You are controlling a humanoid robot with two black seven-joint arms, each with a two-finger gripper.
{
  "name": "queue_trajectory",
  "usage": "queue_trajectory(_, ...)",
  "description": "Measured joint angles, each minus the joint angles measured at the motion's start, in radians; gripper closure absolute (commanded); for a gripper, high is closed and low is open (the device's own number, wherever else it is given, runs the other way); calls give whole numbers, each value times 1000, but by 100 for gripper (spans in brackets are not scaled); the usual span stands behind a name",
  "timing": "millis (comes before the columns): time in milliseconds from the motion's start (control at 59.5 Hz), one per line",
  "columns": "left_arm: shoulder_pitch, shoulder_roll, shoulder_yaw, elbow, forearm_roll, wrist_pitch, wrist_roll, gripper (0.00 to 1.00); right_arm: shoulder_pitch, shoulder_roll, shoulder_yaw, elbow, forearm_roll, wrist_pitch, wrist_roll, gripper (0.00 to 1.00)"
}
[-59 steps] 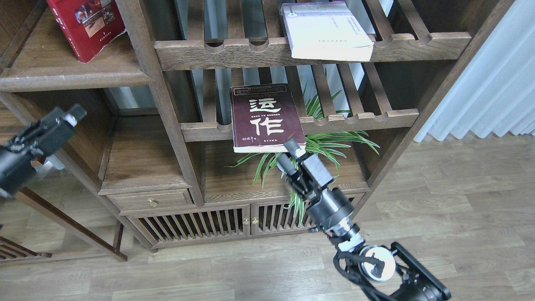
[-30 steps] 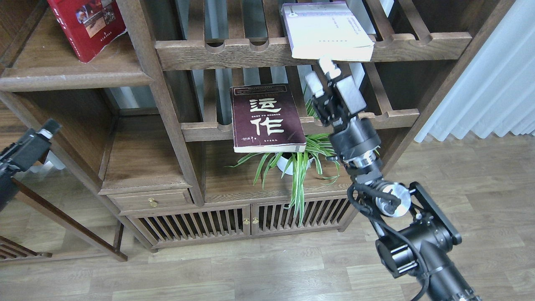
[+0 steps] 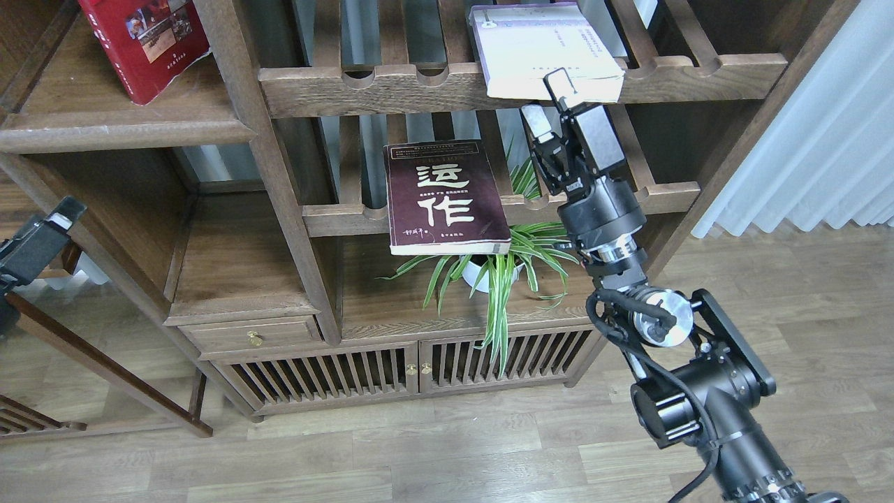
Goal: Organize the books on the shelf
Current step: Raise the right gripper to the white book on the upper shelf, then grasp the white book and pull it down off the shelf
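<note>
The pale white-lavender book lies on the top slatted rack, its front edge overhanging the rail. My right gripper is open at that front edge, with one finger over the book's lower edge and the other below the rail. The dark maroon book with white characters lies on the lower slatted rack, left of my right arm. The red book leans on the solid dark-brown shelf at the upper left. My left gripper is at the left edge, dark and seen from the side.
A spider plant in a white pot stands under the maroon book. The top rack's notched rail and the lower rack's jut forward. A drawer and slatted doors are below. A white curtain hangs at right.
My right arm swung up from below the maroon book to the pale book's front edge, and its fingers stayed open. My left arm drew back down and to the left.
</note>
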Motion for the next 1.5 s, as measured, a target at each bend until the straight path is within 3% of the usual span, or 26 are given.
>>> queue_trajectory(336,-4,1,-5,4,-1,0,4,1,44,0,2,-6,5,-172,39,6)
queue_trajectory(740,-6,1,-6,4,-1,0,4,1,47,0,25,-8,6,-189,42,18)
queue_trajectory(824,-7,1,-6,4,-1,0,4,1,47,0,28,-8,7,-189,43,25)
queue_trajectory(841,-7,1,-6,4,-1,0,4,1,47,0,28,-8,7,-189,43,34)
queue_trajectory(858,-7,1,-6,4,-1,0,4,1,47,0,31,-8,8,-189,43,36)
queue_trajectory(1211,-7,1,-11,5,-1,0,4,1,38,-4,43,-14,10,-189,60,66)
queue_trajectory(1245,-8,1,-11,5,-1,0,4,1,36,-11,38,-17,10,-189,60,72)
queue_trajectory(1312,-11,1,-11,5,-1,0,4,1,32,-24,32,-21,9,-184,58,96)
queue_trajectory(1329,-11,1,-11,5,-1,0,4,1,30,-26,32,-21,9,-182,58,98)
queue_trajectory(1497,-12,1,-11,6,0,0,6,1,-2,-34,36,-19,12,-96,48,100)
